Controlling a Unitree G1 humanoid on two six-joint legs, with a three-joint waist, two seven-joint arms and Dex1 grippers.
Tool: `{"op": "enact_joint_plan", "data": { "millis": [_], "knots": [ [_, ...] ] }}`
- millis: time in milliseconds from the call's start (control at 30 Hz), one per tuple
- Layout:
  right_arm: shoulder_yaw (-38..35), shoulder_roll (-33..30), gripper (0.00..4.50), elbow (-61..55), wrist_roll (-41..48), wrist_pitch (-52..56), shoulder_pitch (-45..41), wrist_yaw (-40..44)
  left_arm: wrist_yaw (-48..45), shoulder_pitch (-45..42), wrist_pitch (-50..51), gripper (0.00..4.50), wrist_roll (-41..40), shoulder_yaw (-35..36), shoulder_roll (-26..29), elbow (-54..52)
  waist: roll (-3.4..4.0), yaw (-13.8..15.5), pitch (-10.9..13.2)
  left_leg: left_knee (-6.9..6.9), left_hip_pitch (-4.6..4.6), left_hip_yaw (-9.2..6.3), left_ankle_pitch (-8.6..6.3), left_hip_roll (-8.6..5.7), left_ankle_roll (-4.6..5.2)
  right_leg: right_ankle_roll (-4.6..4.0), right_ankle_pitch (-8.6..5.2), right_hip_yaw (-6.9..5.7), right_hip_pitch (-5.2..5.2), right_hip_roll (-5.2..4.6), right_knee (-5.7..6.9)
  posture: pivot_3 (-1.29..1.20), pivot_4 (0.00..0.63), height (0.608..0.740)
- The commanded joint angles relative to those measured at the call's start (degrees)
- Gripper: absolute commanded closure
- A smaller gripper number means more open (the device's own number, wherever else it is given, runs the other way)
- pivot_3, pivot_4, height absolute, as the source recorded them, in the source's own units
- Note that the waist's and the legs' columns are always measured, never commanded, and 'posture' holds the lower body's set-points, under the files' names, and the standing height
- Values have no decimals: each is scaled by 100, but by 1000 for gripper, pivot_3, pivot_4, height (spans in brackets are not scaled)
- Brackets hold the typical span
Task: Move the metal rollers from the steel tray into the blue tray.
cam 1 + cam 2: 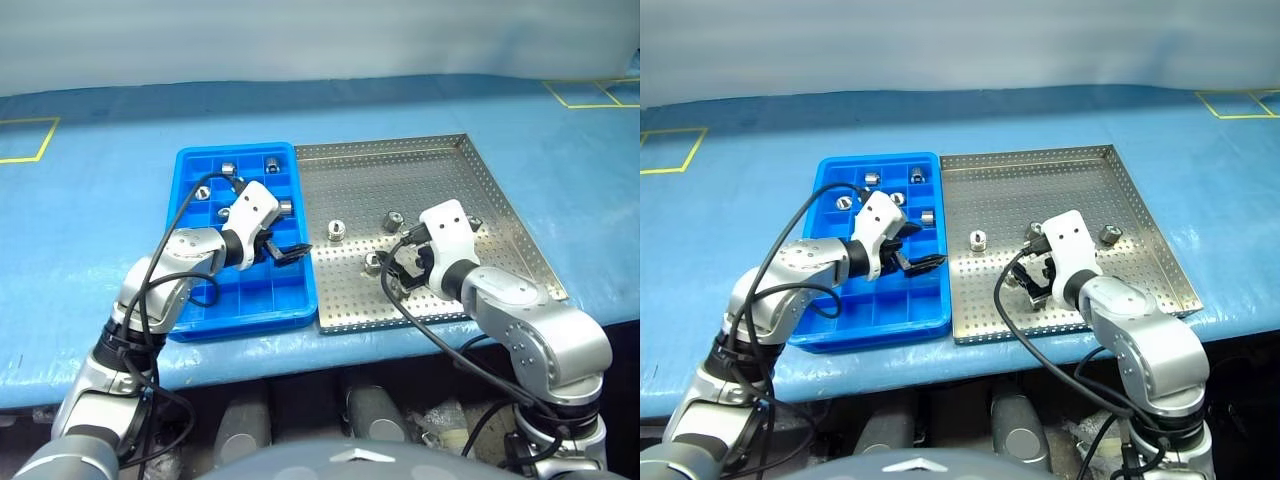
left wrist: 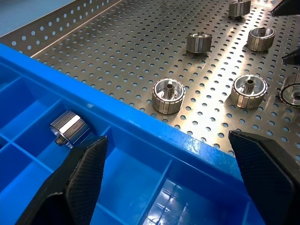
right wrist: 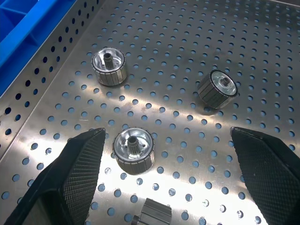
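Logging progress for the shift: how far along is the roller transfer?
Partly done. Several metal rollers already sit in the blue tray. Nothing is in hand: the left claw is open above the blue tray, and the right claw is open over a roller. At least four remain in the steel tray.

Shiny metal rollers (image 3: 133, 150) lie scattered in the steel tray (image 1: 400, 170); several sit in the adjoining blue tray (image 1: 250, 300).

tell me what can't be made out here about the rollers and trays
- Roller count in the steel tray: right gripper covers part of the floor in the eye views.
- Blue tray compartments under the left gripper: hidden.
- Roller in the right wrist view: cut off by the edge.
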Motion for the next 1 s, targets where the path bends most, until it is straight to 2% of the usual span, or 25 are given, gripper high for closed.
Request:
{"op": "enact_joint_plan", "data": {
  "millis": [33,333,500,633,833,1000],
  "knots": [
    [-71,8,0,-203,-17,-29,-15,-53,-86,-13,-188,13,-105,171,-36,-270,0,0,0,0,0,0,0,0,0,0,0,0,0,0,0,-131,150,740],
    [-80,50,0,-239,-14,-7,42,-120,-228,-166,-209,13,-140,129,-128,-139,0,-6,0,0,0,0,0,0,0,0,0,0,0,0,0,-148,150,740],
    [-23,79,0,-176,-25,-18,11,-163,-629,-1240,-86,13,-46,-361,-389,788,-2,40,1,21,-7,-7,0,-2,1,4,1,-6,5,2,1,-145,150,740],
    [31,156,0,-173,-39,-47,17,-212,-958,-2423,-309,13,420,-973,-909,2566,-2,30,1,37,-8,-4,0,-10,6,4,1,0,13,-2,-3,-164,150,740],
    [23,286,0,-320,-97,-44,174,-325,-1470,-3544,-960,13,1128,-1598,-1527,4637,-1,-106,2,32,-18,-6,-2,-11,10,21,11,3,-1,0,2,-209,150,740],
    [-116,450,0,-512,-160,-42,370,-453,-1710,-4128,-1658,13,1836,-1941,-1808,6101,0,-260,2,27,-28,-3,-7,-13,17,23,8,9,-9,-2,-4,-246,150,740]
  ]
}}
